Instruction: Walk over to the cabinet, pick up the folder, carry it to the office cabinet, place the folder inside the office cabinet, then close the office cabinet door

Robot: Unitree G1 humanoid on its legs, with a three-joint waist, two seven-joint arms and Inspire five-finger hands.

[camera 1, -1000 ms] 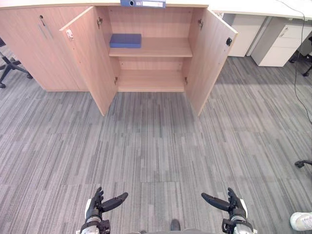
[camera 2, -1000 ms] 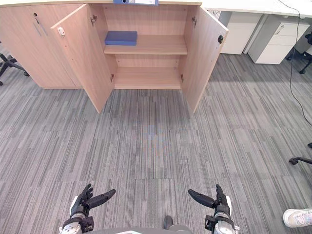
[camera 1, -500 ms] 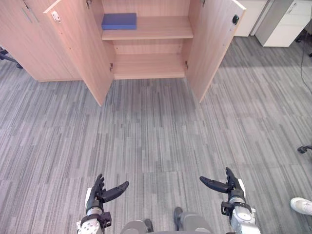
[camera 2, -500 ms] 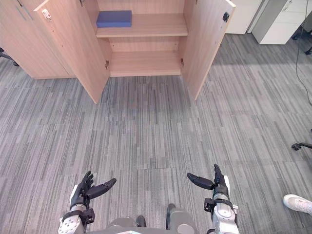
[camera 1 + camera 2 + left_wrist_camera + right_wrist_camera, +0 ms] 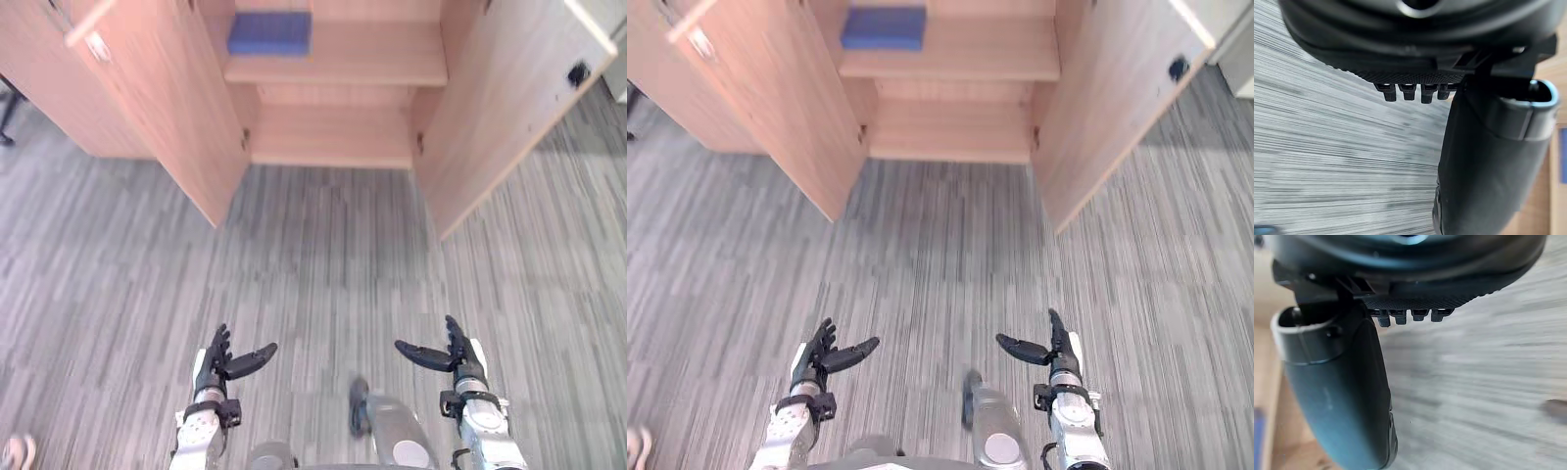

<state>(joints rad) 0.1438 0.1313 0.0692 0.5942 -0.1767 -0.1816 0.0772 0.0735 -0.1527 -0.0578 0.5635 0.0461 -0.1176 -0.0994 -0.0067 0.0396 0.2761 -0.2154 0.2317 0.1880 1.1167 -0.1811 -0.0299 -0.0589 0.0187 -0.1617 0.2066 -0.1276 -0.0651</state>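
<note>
A blue folder (image 5: 269,33) lies flat at the left end of the upper shelf inside an open light-wood cabinet (image 5: 343,137) straight ahead. Both of its doors stand wide open: the left door (image 5: 167,108) and the right door (image 5: 509,108). My left hand (image 5: 217,367) and my right hand (image 5: 453,354) hang low over the grey carpet, well short of the cabinet. Both are open, with fingers straight, thumbs pointing inward and nothing in them. The left wrist view shows the straight fingers (image 5: 1410,92) over carpet, and the right wrist view shows the same of its fingers (image 5: 1409,316).
Grey striped carpet (image 5: 323,255) runs from me to the cabinet. The two open doors jut out toward me on either side of the opening. A closed section of cabinet (image 5: 49,88) stands left. A shoe tip (image 5: 635,443) shows at the bottom left.
The view has moved closer to the cabinet and shifted, so the cabinet looms larger and its top is cut off. Both hands stay open but have risen.
</note>
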